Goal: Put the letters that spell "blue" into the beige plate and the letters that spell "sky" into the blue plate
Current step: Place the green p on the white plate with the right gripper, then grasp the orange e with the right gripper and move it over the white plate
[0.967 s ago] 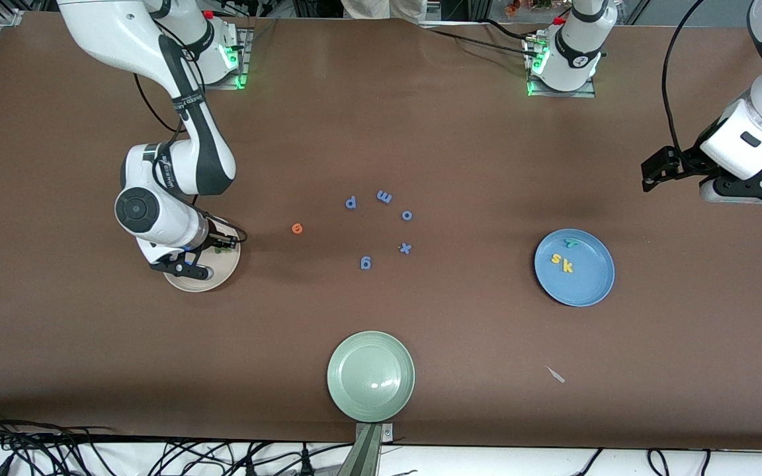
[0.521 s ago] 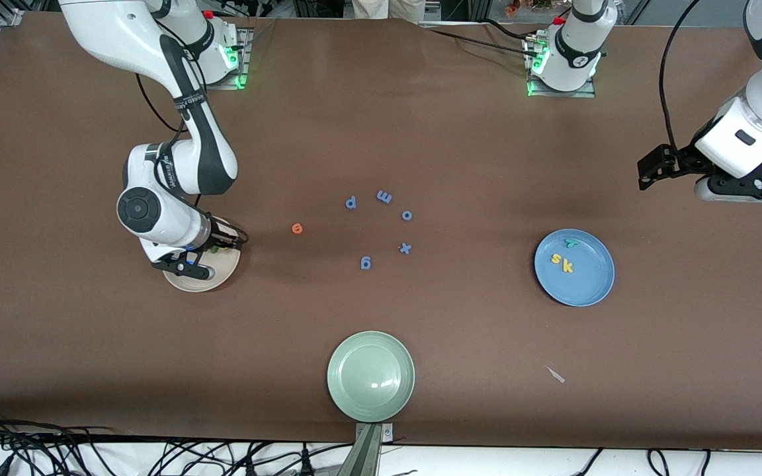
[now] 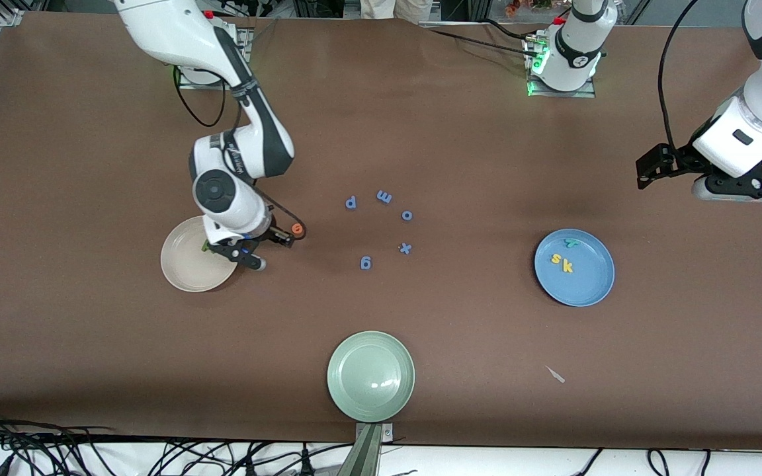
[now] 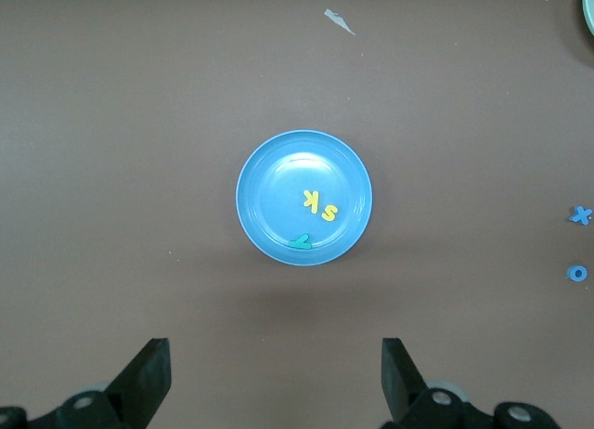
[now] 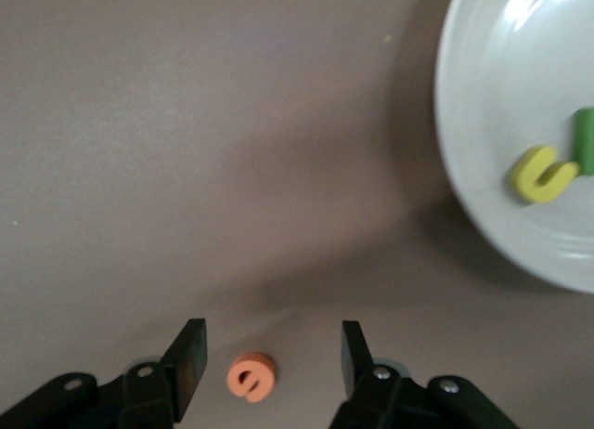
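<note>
- Shifted off the beige plate point(image 3: 186, 268) toward bench centre: right claw point(image 5: 266, 359), spread, straddling orange "e" point(image 5: 251, 376) lying on the bench between its fingers.
- Yellow "u" point(image 5: 543, 175) already plated.
- Left claw point(image 4: 274, 378) spread, waiting above the blue plate point(image 4: 269, 169).

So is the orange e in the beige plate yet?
Not yet. The orange e lies on the table, beside the beige plate, between the right gripper's open fingers.

Front camera overlooks table point(image 3: 90, 132); wrist cameras look down, sharing its plates.
</note>
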Controlling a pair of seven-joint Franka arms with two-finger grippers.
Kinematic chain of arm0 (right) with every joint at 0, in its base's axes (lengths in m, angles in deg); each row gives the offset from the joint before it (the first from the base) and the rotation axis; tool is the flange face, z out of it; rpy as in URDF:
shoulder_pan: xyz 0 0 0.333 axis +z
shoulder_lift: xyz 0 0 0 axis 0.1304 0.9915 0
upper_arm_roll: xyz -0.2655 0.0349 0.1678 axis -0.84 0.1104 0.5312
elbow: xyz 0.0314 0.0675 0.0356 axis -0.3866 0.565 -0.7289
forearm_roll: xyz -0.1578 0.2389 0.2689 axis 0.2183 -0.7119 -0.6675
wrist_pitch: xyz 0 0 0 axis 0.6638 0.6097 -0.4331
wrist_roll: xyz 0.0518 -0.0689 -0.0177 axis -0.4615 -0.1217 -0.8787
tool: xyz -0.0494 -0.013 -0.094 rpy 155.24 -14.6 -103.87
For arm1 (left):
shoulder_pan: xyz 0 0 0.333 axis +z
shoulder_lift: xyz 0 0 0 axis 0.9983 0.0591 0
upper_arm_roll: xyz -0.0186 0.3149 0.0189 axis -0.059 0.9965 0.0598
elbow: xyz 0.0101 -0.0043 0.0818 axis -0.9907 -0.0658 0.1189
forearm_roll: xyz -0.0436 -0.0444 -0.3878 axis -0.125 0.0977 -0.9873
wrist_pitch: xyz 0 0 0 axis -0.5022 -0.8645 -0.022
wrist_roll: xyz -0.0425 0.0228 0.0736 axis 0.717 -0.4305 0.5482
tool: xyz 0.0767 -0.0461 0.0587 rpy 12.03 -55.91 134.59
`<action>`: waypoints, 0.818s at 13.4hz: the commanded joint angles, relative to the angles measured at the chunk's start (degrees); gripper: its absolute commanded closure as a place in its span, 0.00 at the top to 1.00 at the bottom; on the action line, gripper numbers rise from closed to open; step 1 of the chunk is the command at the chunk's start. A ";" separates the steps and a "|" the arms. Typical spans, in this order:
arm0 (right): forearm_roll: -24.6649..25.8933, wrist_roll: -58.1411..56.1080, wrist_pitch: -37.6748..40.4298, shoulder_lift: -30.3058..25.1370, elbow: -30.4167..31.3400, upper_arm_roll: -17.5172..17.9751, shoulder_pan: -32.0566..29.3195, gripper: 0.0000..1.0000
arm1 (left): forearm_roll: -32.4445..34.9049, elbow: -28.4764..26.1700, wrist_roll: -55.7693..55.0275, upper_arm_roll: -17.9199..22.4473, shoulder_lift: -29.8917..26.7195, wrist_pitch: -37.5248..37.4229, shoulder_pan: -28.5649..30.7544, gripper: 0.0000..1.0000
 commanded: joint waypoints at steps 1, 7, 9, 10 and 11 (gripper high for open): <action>-1.06 3.89 -3.30 1.89 -0.05 -0.51 1.72 0.67 | -1.11 1.50 1.51 -0.18 0.49 -2.11 0.60 1.00; -1.15 8.03 -5.59 3.66 1.18 -0.42 4.53 0.67 | -1.11 1.50 1.51 -0.18 0.49 -3.08 0.60 1.00; -1.15 8.91 -5.42 3.57 1.45 -0.42 4.71 0.67 | -1.11 1.50 1.51 -0.10 0.57 -3.08 0.60 1.00; -1.15 9.18 -5.24 3.48 1.53 -0.42 4.80 0.67 | -1.11 1.50 1.51 -0.18 0.57 -3.08 0.60 1.00; -1.15 9.18 -5.16 3.22 1.97 -0.16 4.80 0.67 | -1.11 1.50 1.51 -0.18 0.57 -3.08 0.60 1.00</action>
